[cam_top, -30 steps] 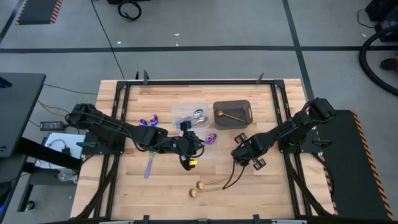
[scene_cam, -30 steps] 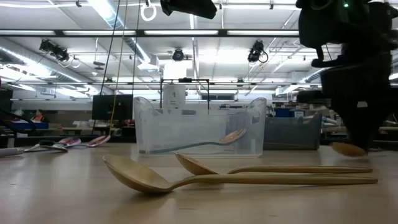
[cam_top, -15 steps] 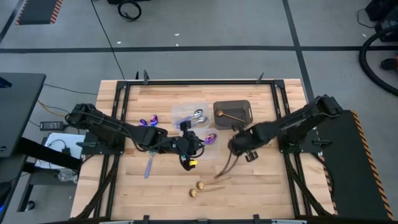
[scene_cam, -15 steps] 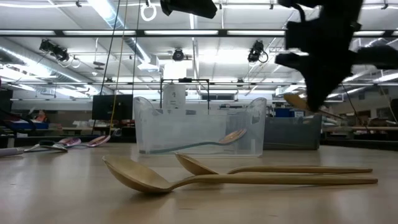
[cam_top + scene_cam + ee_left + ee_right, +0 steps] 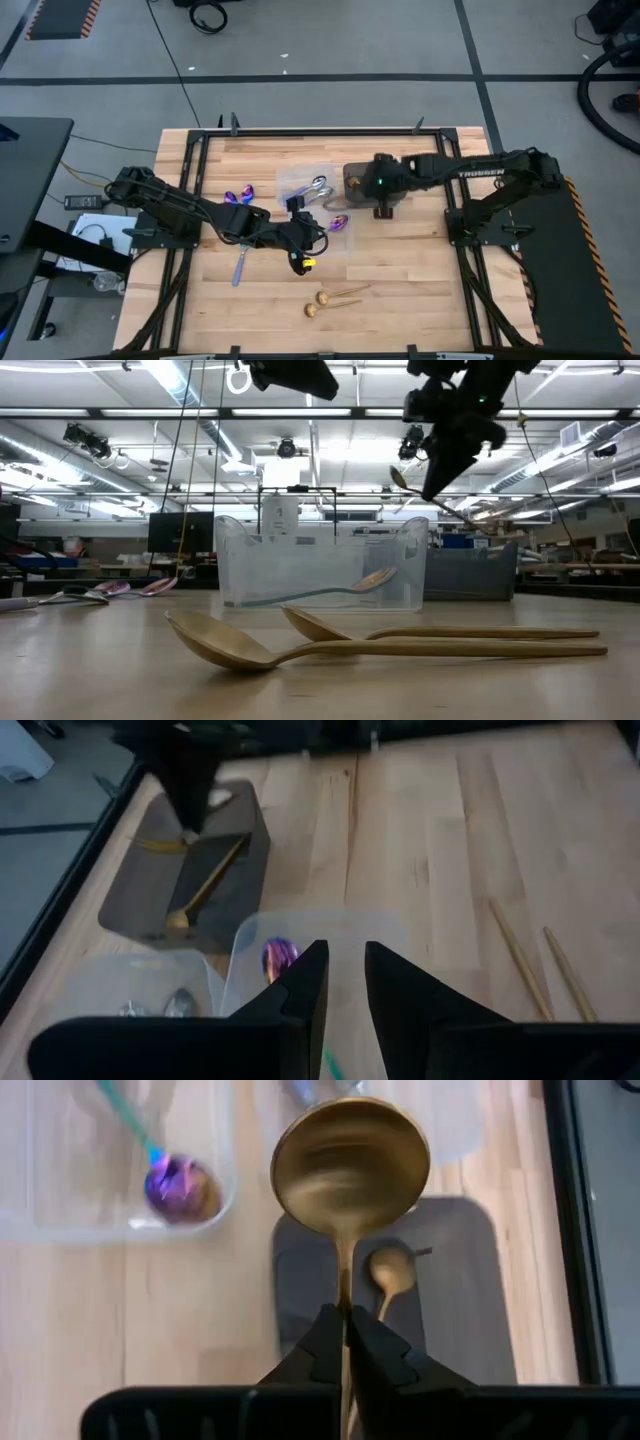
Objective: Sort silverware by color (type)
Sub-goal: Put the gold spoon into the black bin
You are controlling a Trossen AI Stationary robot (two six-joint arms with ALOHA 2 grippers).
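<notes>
1. Right gripper [image 5: 343, 1342] clamped on the thin handle of a gold spoon [image 5: 350, 1165], bowl pointing forward, away from the wrist.
2. Held aloft above the dark tub [image 5: 373, 184] near the table's far edge, as seen from overhead; from table height, spoon [image 5: 410, 485] well clear of the surface, slanting handle-down from the fingers.
3. Key relation: straight under the hanging bowl, one gold spoon already lying in the tub [image 5: 388, 1272], its long axis roughly parallel to the held one. Tub beneath and slightly ahead of the fingers, so probably a short descent and release, little sideways travel.
4. Left gripper [image 5: 342, 982] parked near the table's middle, just beside the clear tubs [image 5: 310, 190], fingers a narrow gap apart, gripping nothing visible.
5. Purple spoon [image 5: 279, 956] in the clear tub just ahead of the left fingers; silver spoons [image 5: 318, 186] in the neighbouring clear tub.
6. Still loose on the wood: two gold spoons [image 5: 330, 296] near the front edge, side by side with handles pointing toward the right arm's side; purple pieces [image 5: 238, 196] and a pale-handled utensil [image 5: 240, 265] on the left arm's side.
7. Likely risk: dropping from this height could bounce the spoon off the tub's rim.
</notes>
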